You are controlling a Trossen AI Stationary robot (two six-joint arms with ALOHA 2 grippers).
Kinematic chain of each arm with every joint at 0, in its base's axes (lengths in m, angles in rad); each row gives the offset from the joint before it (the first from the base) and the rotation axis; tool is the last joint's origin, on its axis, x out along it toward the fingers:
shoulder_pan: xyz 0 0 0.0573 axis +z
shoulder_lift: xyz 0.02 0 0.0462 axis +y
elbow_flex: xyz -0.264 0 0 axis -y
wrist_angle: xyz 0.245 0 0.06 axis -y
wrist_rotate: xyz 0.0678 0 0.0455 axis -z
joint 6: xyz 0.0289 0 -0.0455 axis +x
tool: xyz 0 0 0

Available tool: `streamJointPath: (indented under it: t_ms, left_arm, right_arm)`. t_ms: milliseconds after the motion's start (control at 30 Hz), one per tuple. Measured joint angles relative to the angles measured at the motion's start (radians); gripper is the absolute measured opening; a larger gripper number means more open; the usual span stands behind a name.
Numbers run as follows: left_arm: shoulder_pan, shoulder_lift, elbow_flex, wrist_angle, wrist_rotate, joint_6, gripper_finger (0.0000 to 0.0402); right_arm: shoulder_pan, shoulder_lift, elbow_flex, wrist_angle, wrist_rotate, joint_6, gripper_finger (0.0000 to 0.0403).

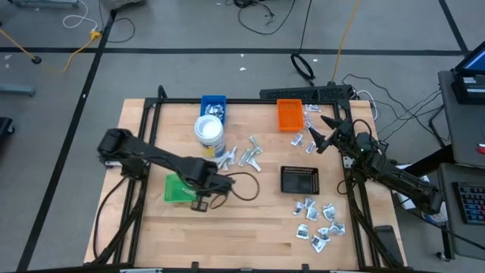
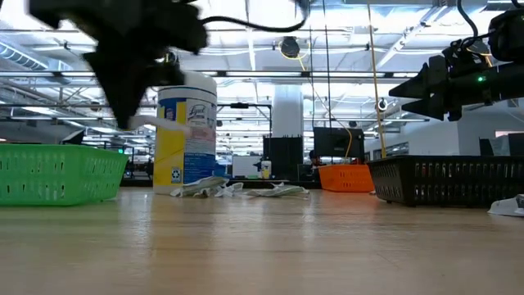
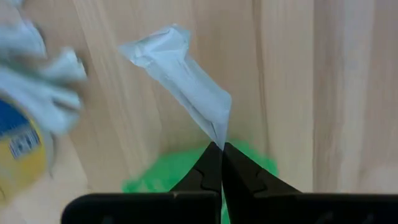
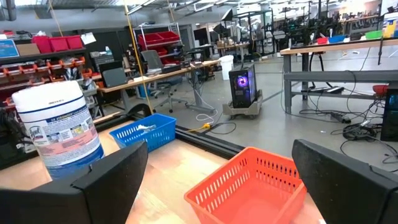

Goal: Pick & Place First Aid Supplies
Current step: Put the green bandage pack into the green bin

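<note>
The left gripper's [image 3: 219, 163] fingers [image 3: 202, 177] are pressed together on the tip of a white wrapped packet [image 3: 186, 87], which trails away from them above the desk [image 1: 242, 220] with the green tray [image 1: 177, 189] just below. Judged from this, the step in hand is the carry to the drop: the pinch is only on the packet's very end, so the arm should move smoothly, centre the dangling packet over the green tray's mesh walls and lower it before parting the fingers, or the light wrapper may flutter past the rim. The white tub with a blue and yellow label [image 1: 209, 133] stands close behind the tray, with a loose cluster of packets [image 1: 244, 157] beside it, so the arm has little room toward the tub and more toward the bare front of the desk. The right gripper [image 1: 324, 132] waits raised near the orange tray [image 1: 289, 114], its fingers [image 4: 118, 177] spread wide and holding nothing. Another heap of silvery packets [image 1: 320, 222] lies near the desk's front right corner, in front of the black tray [image 1: 300, 180], and a blue tray [image 1: 213, 105] sits at the back edge. The black frame rails [image 1: 144, 129] bound the sides, so wide swings should stay inside them.
</note>
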State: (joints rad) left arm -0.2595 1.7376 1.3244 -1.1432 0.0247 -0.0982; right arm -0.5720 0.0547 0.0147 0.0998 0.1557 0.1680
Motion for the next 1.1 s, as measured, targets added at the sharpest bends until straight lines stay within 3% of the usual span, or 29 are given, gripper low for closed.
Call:
streamJointPath:
  t_ms: [433, 833, 1100]
  left_arm:
    - [-0.023, -0.311, -0.372, -0.014, 0.027, 0.040, 0.0000]
    - [-0.024, -0.334, -0.398, -0.015, 0.062, 0.011, 0.0006]
    - [-0.024, -0.334, -0.398, -0.015, 0.054, -0.004, 0.0090]
  right_arm:
    - [0.000, 0.000, 0.000, 0.000, 0.000, 0.000, 0.0393]
    - [0.000, 0.000, 0.000, 0.000, 0.000, 0.000, 0.0393]
    - [0.000, 0.000, 0.000, 0.000, 0.000, 0.000, 0.0393]
